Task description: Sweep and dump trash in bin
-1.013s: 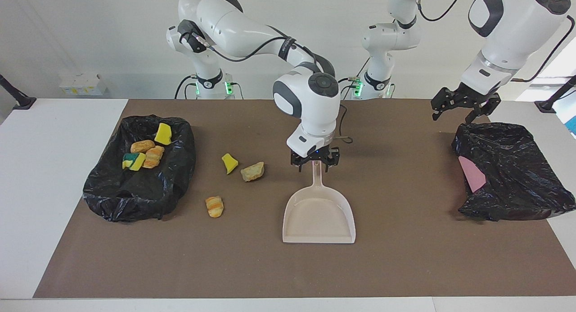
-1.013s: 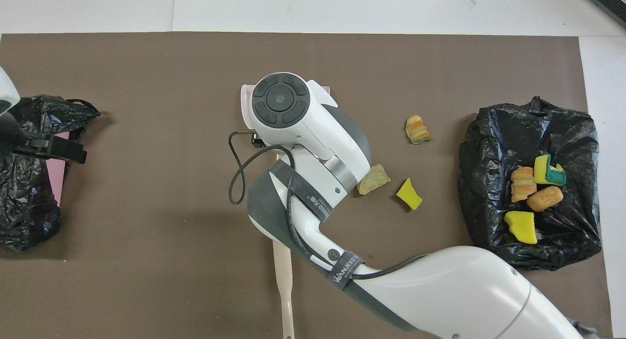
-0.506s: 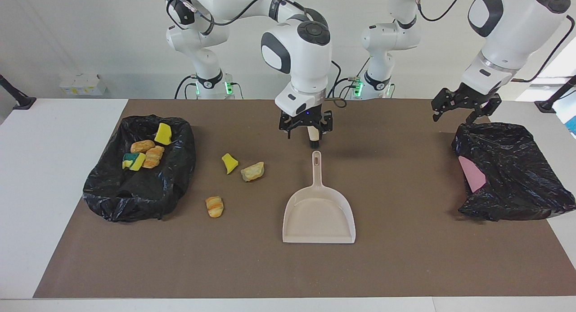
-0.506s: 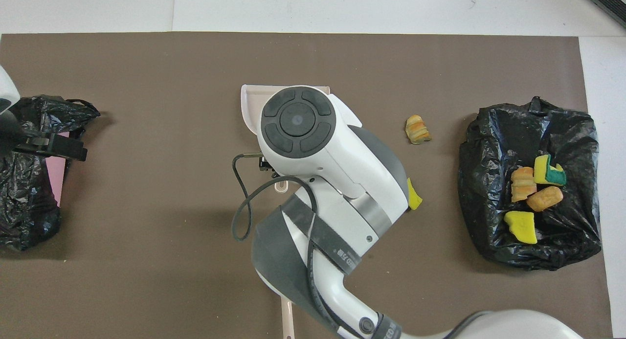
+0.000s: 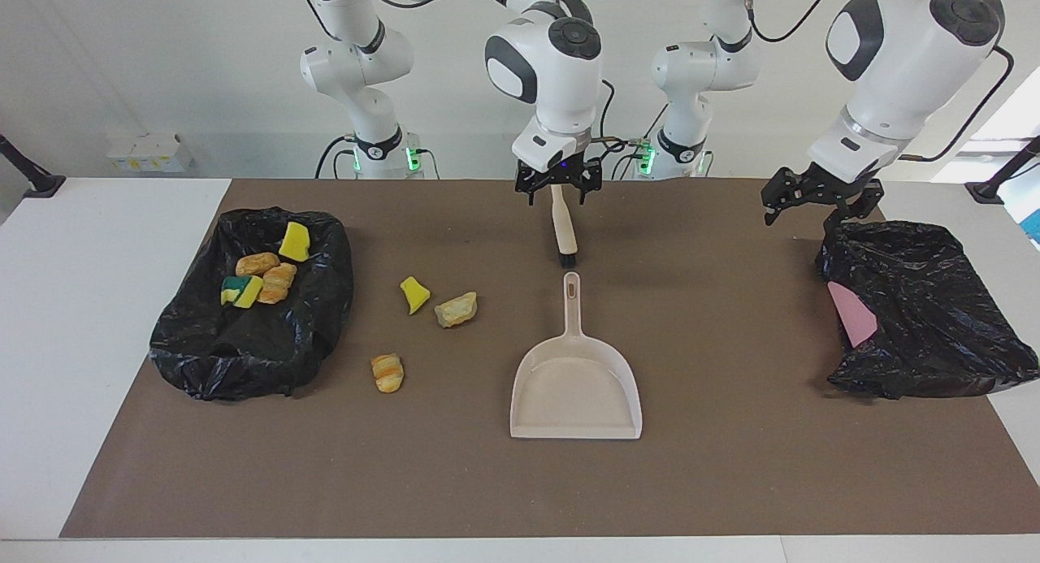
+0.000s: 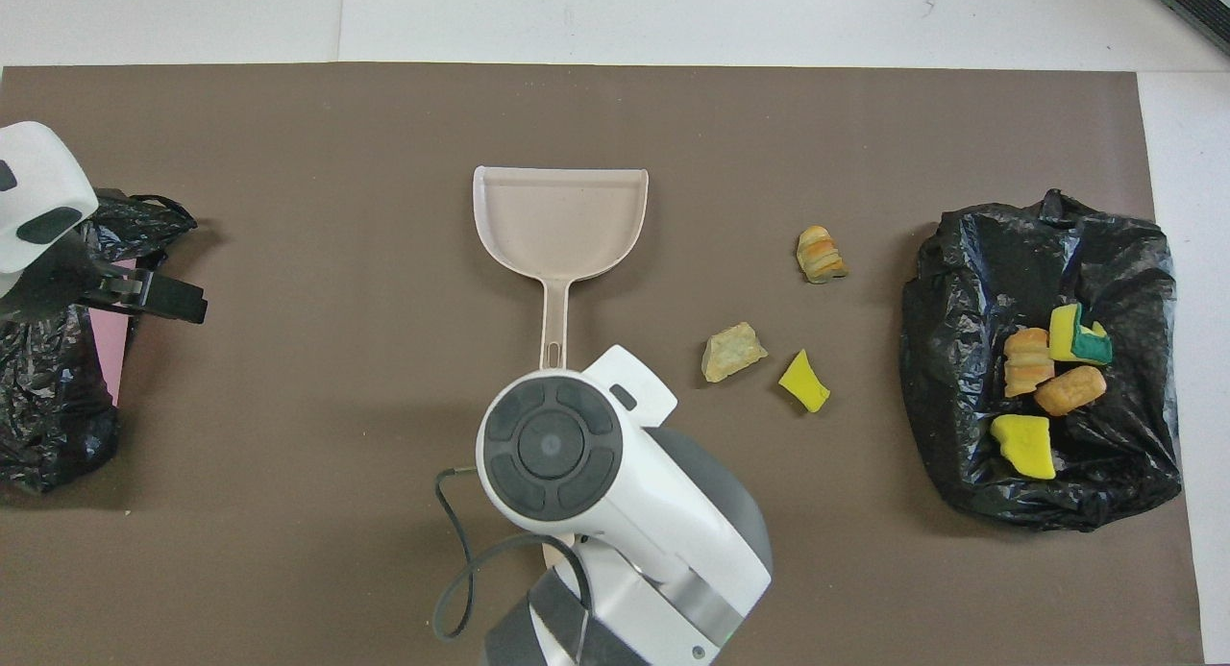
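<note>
Dustpan (image 5: 575, 388) lies ready, so I think the brush comes next.
Right gripper (image 5: 558, 194) hangs wide over brush (image 5: 563, 236); left gripper (image 5: 800, 212) waits wide over pink-sheet bag (image 5: 926, 319).

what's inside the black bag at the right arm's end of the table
Four trash pieces lie in the black bag: two bread lumps, a yellow sponge chunk and a yellow-and-green sponge. Its folds may hide more.

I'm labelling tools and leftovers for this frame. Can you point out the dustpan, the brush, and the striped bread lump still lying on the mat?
dustpan (image 5: 575, 394): facing view, middle of its flat pan.
brush (image 5: 562, 230): facing view, on its pale handle.
striped bread lump (image 6: 820, 254): overhead view, middle of its top.
</note>
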Tool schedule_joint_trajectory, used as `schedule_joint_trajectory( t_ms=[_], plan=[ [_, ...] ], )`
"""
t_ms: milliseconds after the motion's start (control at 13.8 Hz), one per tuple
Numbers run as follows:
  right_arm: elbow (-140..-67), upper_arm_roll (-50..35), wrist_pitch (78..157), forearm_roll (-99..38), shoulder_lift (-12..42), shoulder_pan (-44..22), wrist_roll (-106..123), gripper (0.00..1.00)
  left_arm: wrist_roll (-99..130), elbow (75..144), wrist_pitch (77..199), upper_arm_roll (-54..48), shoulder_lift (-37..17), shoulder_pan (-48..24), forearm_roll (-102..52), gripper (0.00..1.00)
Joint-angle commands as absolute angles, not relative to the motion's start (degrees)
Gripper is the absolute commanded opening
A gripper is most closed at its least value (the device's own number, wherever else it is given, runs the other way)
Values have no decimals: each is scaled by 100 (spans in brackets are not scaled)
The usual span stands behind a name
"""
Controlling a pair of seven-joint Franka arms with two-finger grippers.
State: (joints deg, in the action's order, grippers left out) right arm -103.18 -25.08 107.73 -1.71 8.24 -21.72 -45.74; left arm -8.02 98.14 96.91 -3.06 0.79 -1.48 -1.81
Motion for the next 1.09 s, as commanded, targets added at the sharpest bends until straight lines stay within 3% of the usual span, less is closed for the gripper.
schedule_joint_trajectory(
  t_ms=[0, 217, 651, 1013],
  plan=[
    [-11932, -2496, 11521, -702, -192, -2336, -4412, 100, -617, 9993, 10115, -246, -8, -499, -149, 100],
    [-12400, -2496, 11855, -712, -211, -2776, -4544, 100, -97, 9949, 10571, -246, -420, -1009, -158, 100],
    [-13306, -2496, 13261, -712, -27, -3480, -5071, 100, 429, 9783, 11398, -246, -1247, -1801, -97, 100],
    [-13315, -2496, 13298, -712, 79, -3524, -5194, 100, 877, 9782, 11934, -246, -1695, -2310, -106, 100]
  ],
)
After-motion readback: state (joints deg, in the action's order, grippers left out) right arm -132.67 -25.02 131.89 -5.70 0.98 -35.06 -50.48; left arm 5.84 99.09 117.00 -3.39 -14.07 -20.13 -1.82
